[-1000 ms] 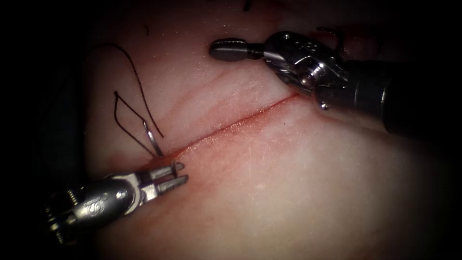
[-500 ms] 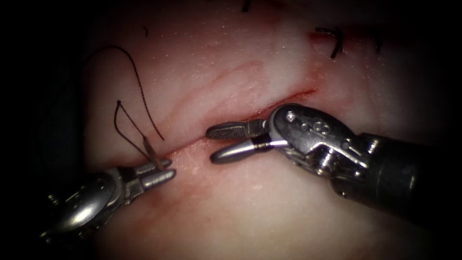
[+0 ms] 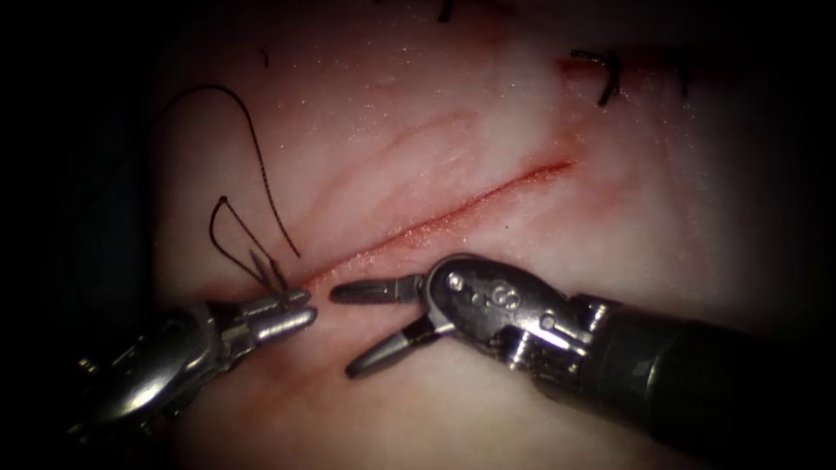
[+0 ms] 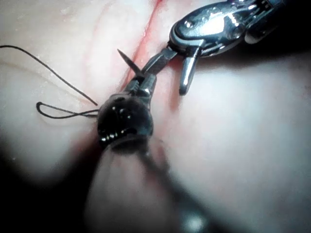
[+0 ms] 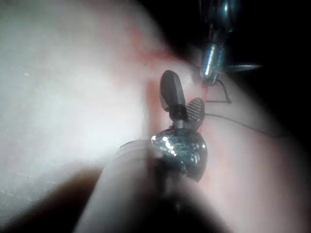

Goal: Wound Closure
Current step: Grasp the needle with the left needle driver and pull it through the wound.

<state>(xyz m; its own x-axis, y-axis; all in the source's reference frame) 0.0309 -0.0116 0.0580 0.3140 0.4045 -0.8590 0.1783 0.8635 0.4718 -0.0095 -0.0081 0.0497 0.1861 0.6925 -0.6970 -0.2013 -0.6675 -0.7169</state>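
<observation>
**At the cut's left end: needle held, second tool close**

Near the left end of the cut (image 3: 453, 213), your left tool (image 3: 292, 313) has its jaws clamped on the needle (image 3: 274, 271), gripping it low on its curve; the rest stands up above the jaws, free of the tissue (image 3: 540, 113), point showing bare in the left wrist view (image 4: 124, 56). Thread (image 3: 248, 139) trails in loops over the tissue left of the cut. Your right tool (image 3: 361, 326) sits just beside it, jaws spread wide, holding nothing.

Risks as I judge them:
- tools nearly touching; a jaw could knock the needle and twist it in the grip
- slack thread loops could snag a jaw
- lower right jaw lies close on the tissue; could scrape it
</observation>
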